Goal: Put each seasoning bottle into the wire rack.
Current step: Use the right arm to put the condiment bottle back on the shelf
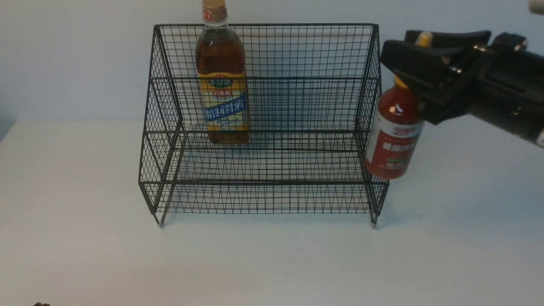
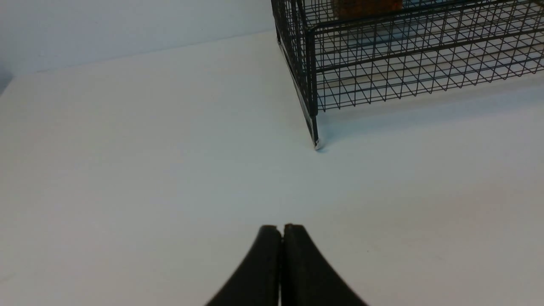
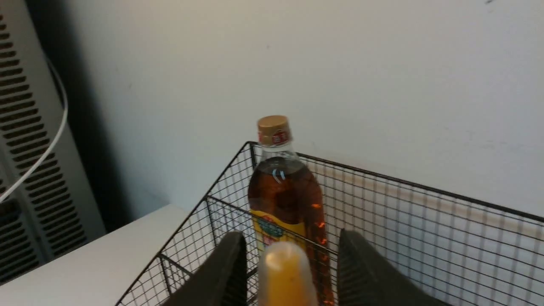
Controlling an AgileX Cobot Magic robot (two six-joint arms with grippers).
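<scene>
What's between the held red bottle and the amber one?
Front view: only the right side mesh of the wire rack and bare shelf wire. The right gripper holds the red sauce bottle at that end; the amber bottle stands left of centre.

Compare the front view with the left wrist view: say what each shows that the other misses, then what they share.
Only the front view: the red sauce bottle hanging tilted in the right gripper beside the right end of the wire rack, clear of the table; also the cap and label of the tall bottle. Only the left wrist view: the left gripper, shut and empty. Both: the rack, the table, and the tall bottle on the upper tier, the wrist view catching just its base.
</scene>
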